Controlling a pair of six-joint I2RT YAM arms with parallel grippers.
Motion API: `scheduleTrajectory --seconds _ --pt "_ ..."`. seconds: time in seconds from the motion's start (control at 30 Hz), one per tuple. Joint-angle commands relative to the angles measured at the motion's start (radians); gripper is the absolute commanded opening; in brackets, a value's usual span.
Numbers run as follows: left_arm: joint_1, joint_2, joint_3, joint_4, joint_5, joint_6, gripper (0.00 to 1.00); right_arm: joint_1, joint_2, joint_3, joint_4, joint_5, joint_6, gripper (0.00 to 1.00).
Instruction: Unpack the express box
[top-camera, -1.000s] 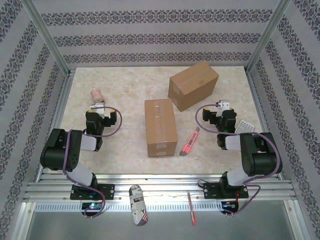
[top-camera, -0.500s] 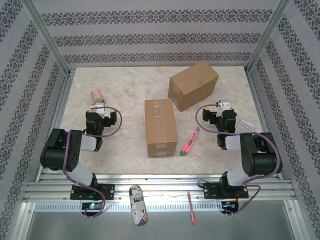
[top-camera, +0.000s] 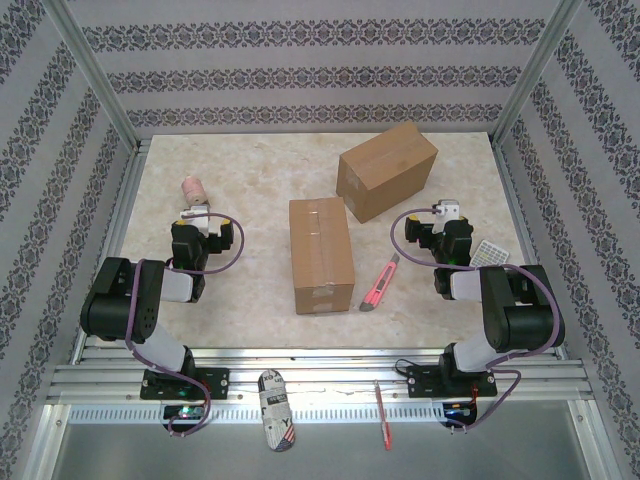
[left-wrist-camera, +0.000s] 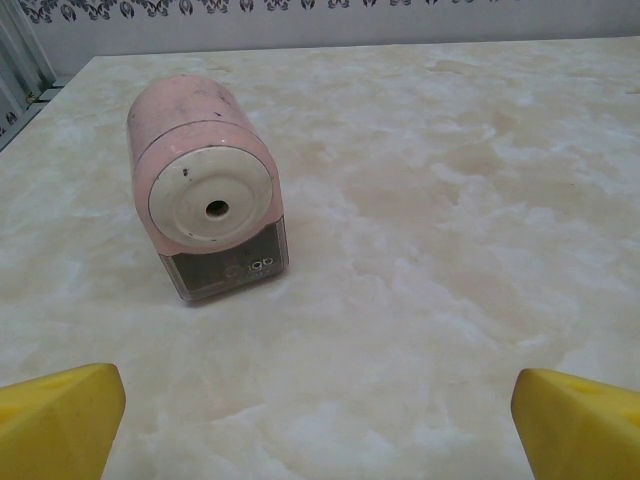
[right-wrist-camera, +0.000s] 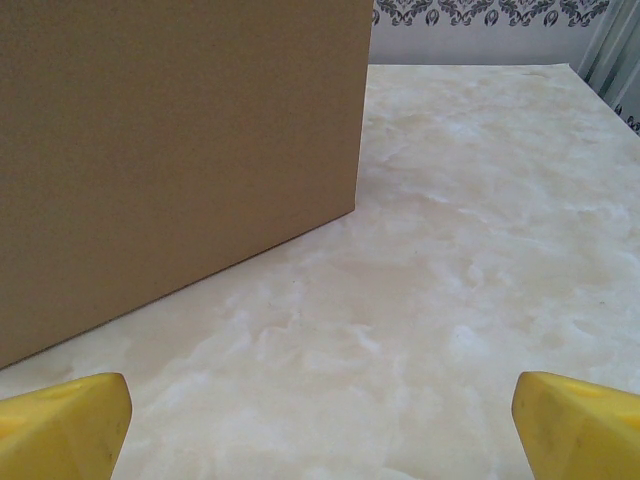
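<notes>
1. Surface (top-camera: 250, 170) is marbled, closed in on three sides by patterned walls (top-camera: 300, 75); a metal rail (top-camera: 320, 365) runs along the near edge, where both arms are bolted
2. Open room: a wide bare strip across the back left, a bare patch between sharpener and near box, and a bare corner at the back right past the far box
3. Near box (top-camera: 321, 255) sits mid-surface, long side running front to back, top taped, flaps shut
4. Far box (top-camera: 386, 170) sits behind and to the right, turned at an angle; its near corner is just beside the near box's back right corner, contact cannot be told
5. Knife (top-camera: 378, 284), red, lies flat just right of the near box, between it and the right arm
6. Left hand (top-camera: 197, 218) is low, well left of the near box, with the pink sharpener (top-camera: 193, 190) just ahead of it; in the wrist view the sharpener (left-wrist-camera: 205, 190) lies ahead and left of centre, hole end facing the camera, apart from the yellow fingertips (left-wrist-camera: 55, 420)
7. Right hand (top-camera: 447, 212) is low, right of both boxes; in its wrist view the far box wall (right-wrist-camera: 170, 150) stands ahead on the left, with bare surface to the right
8. Both hands are spread wide, with nothing between the fingers and nothing touched
9. White mesh piece (top-camera: 490, 252) lies just right of the right arm
</notes>
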Motion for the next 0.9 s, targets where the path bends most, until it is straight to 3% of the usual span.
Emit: scheduleTrajectory --seconds 0.0,0.13,0.23,0.37,0.43,0.63,0.73,0.87 --pt "0.004 -0.012 0.005 -0.011 -0.004 0.000 1.00 0.000 -0.009 0.008 0.014 -0.003 0.009 0.98" --pt "0.002 -0.075 0.028 -0.096 -0.015 0.001 1.00 -0.004 -0.073 -0.002 0.004 -0.057 0.004 0.98" --pt "0.001 -0.238 0.113 -0.373 -0.107 -0.040 1.00 0.046 -0.304 0.097 -0.398 0.014 -0.004 0.98" --pt "0.001 -0.395 0.306 -0.795 -0.195 -0.201 0.97 0.094 -0.498 0.294 -0.893 0.092 0.087 0.98" --pt "0.002 -0.419 0.408 -0.968 -0.128 -0.272 0.94 0.116 -0.548 0.402 -1.102 0.111 0.142 0.98" --pt "-0.002 -0.462 0.608 -1.289 0.231 -0.448 0.92 0.185 -0.544 0.708 -1.584 0.046 0.253 0.98" --pt "-0.018 -0.457 0.692 -1.464 0.339 -0.495 0.92 0.239 -0.491 0.821 -1.741 -0.030 0.308 0.98" --pt "-0.059 -0.432 0.791 -1.700 0.371 -0.493 0.91 0.363 -0.393 0.920 -1.836 -0.052 0.344 0.98"
